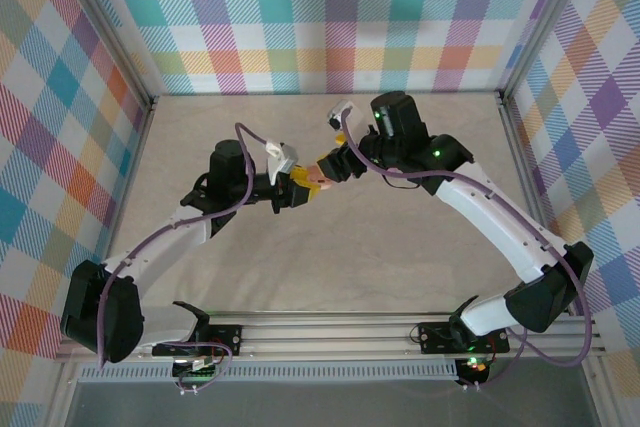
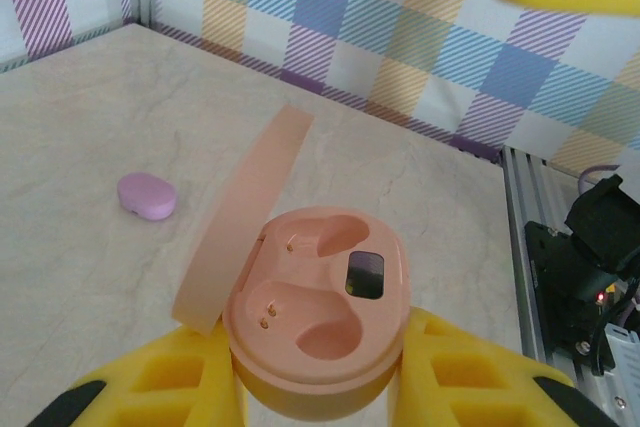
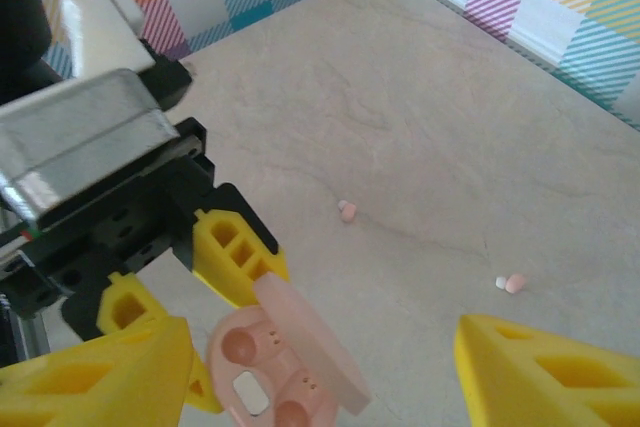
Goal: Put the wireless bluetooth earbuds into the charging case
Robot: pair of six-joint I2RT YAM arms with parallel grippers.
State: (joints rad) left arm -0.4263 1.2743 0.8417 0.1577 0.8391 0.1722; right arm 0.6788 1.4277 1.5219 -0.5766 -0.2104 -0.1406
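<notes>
Evidently, the left gripper (image 2: 320, 372) clamped the open pink case (image 2: 320, 302), sockets (image 2: 328, 335) empty, while the right gripper (image 3: 320, 367) hung spread above it, next needing to pick a pale pink earbud (image 3: 346, 211) off the table (image 3: 450, 97).

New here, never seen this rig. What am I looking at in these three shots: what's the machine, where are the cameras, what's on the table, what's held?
Two robot arms are bolted at the near edge of a table. One picture is taken from overhead. The other two come from a camera on each wrist, so the yellow fingers at their bottom edges belong to that arm. The left end effector is shut on a salmon-pink charging case, which has its lid open and both sockets empty. The right end effector is open and close to that case. On the table lie a closed purple case and two pale pink earbuds.
</notes>
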